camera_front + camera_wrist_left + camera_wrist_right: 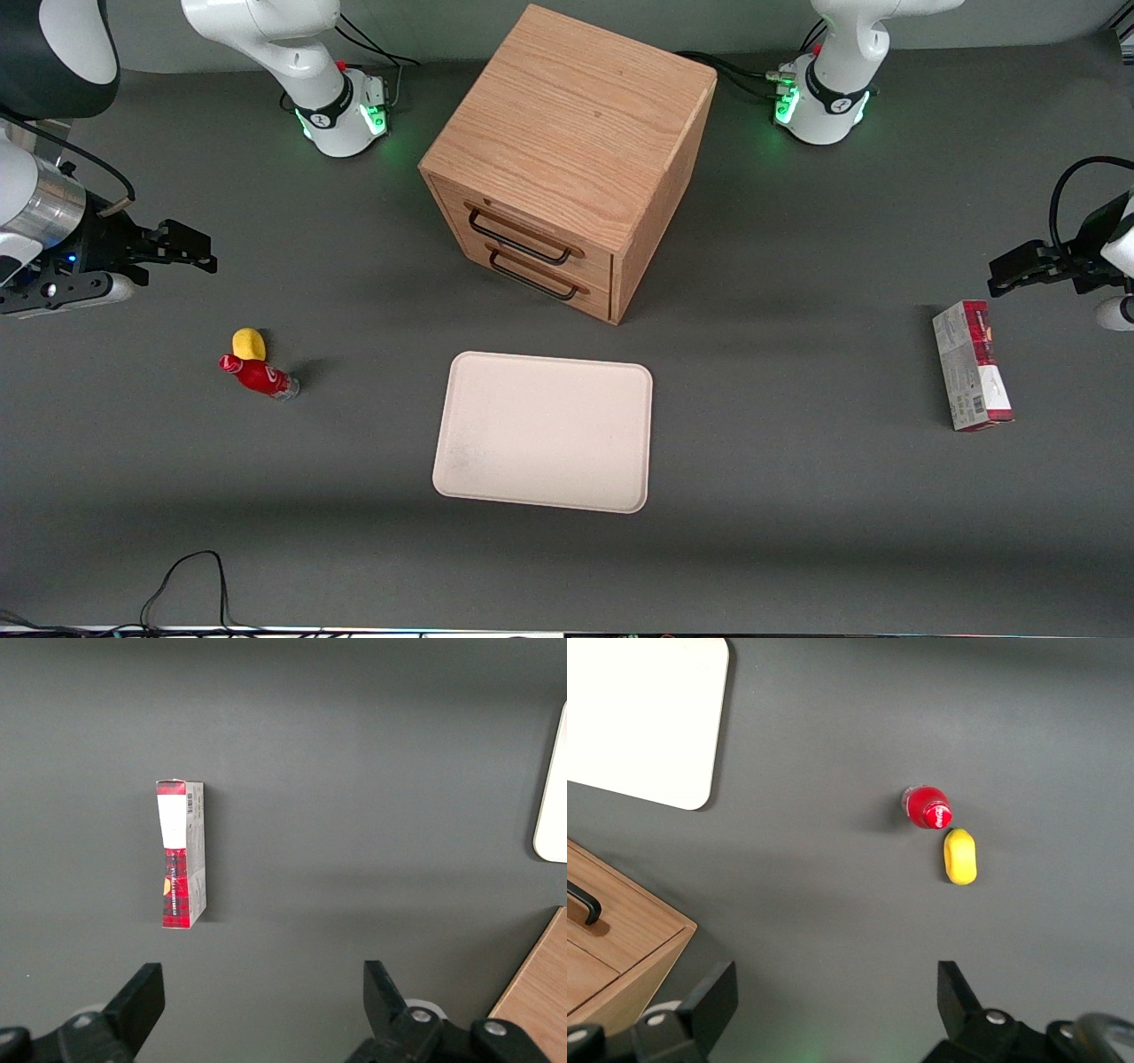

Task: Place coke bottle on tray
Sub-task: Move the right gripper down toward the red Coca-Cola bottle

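Note:
The coke bottle (259,377) is a small red bottle with a red cap and clear base, standing on the grey table toward the working arm's end; the wrist camera looks down on the coke bottle's cap (928,808). The tray (545,430) is a large cream rectangle with a low rim, bare, lying in front of the drawer cabinet; a corner of the tray (638,718) shows in the wrist view. My gripper (199,248) hovers above the table, farther from the front camera than the bottle and apart from it. The gripper (835,992) is open with nothing between its fingers.
A yellow lemon-like lump (249,344) lies right beside the bottle, touching or nearly touching it (959,856). A wooden two-drawer cabinet (567,159) stands mid-table. A red-and-grey carton (972,365) lies toward the parked arm's end. A black cable (186,576) loops at the front edge.

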